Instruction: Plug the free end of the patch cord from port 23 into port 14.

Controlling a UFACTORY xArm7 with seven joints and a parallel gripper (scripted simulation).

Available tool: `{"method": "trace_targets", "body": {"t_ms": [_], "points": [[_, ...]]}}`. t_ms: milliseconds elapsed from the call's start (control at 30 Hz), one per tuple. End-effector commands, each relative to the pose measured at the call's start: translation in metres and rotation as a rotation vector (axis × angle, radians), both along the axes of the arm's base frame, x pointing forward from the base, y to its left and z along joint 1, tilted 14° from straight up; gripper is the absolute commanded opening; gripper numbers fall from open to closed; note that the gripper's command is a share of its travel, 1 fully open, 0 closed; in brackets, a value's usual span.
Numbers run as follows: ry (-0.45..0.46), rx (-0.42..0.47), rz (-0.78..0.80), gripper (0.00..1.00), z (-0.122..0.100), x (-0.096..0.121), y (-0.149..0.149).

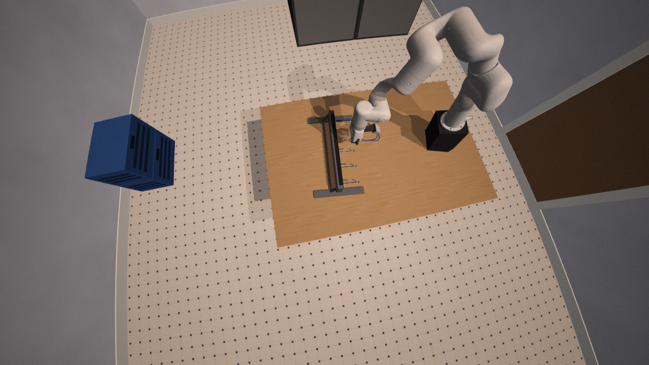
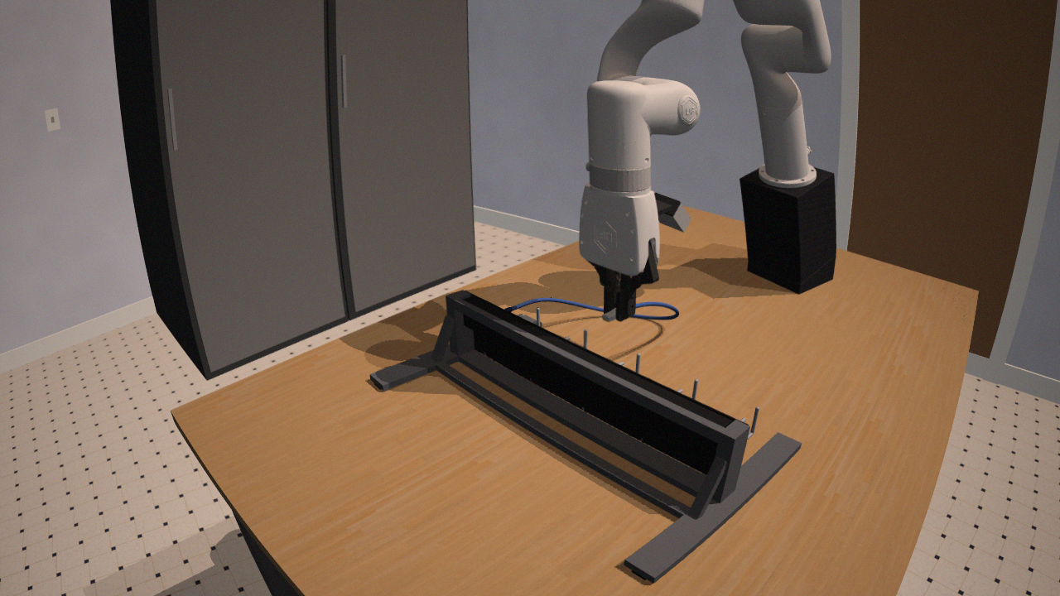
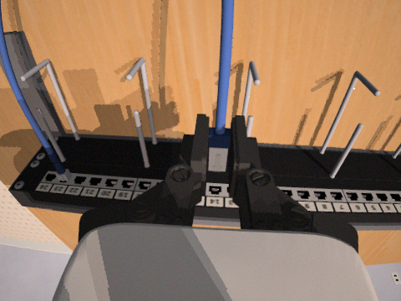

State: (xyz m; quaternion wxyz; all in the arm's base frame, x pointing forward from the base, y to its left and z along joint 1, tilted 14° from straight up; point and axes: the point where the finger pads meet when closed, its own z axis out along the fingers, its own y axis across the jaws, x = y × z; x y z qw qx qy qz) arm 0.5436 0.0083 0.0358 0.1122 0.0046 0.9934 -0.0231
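My gripper (image 1: pixel 357 141) (image 2: pixel 619 307) (image 3: pixel 219 133) is shut on the free plug (image 2: pixel 609 316) (image 3: pixel 217 160) of the blue patch cord (image 2: pixel 551 299) (image 3: pixel 225 63). The plug is clear, with a dark blue boot between the fingers. A narrow tab shows on the side toward the wrist camera. In the wrist view its tip appears just above port 14 (image 3: pixel 215 190), in line with it and outside the opening; the exact gap cannot be judged. The cord's other plug (image 3: pixel 63 175) sits in port 23. The black rack (image 1: pixel 334 149) (image 2: pixel 593 385) stands upright on its feet. My right finger partly hides port 13.
Grey cable hooks (image 3: pixel 144 84) (image 3: pixel 251 75) (image 3: pixel 355 88) stick out from the rack front on both sides of the gripper. The rack's feet (image 1: pixel 337 191) (image 2: pixel 711 503) rest on the wooden table (image 1: pixel 408 181) (image 2: pixel 415 489). The cord loops out from the rack in front of the ports.
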Motion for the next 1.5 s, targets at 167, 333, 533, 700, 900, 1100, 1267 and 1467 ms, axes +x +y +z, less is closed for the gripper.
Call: {"method": "trace_targets", "body": {"t_ms": [167, 333, 533, 700, 900, 1100, 1267, 1467], "points": [[-0.005, 0.001, -0.002, 0.0, 0.002, 0.002, -0.001], [-0.005, 0.001, -0.001, 0.0, 0.002, 0.002, 0.0], [-0.004, 0.001, -0.002, 0.0, 0.001, 0.003, 0.0], [-0.002, 0.003, -0.002, 0.0, -0.001, 0.007, 0.0], [-0.002, 0.003, -0.002, 0.0, -0.004, 0.012, 0.0], [-0.002, 0.003, -0.002, 0.0, -0.009, 0.022, 0.0], [-0.002, 0.003, -0.002, 0.0, -0.014, 0.029, 0.0], [-0.002, 0.003, -0.002, 0.0, -0.017, 0.034, 0.0]]}}
